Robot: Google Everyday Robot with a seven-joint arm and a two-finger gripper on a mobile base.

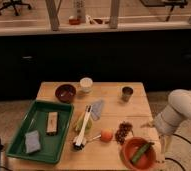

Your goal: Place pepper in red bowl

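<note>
A green pepper [141,151] lies inside the orange-red bowl [130,159] at the front right corner of the wooden table [109,100]. My white arm [181,112] reaches in from the right. My gripper [162,146] hangs just right of the bowl's rim, close to the upper end of the pepper. It does not touch the pepper.
A dark red bowl [65,92], a white cup [86,84] and a dark cup [127,93] stand at the back. A green tray [19,145] holds a sponge [33,141] and a bar [52,122]. Utensils [84,125], an orange [106,135] and grapes [123,131] lie mid-table.
</note>
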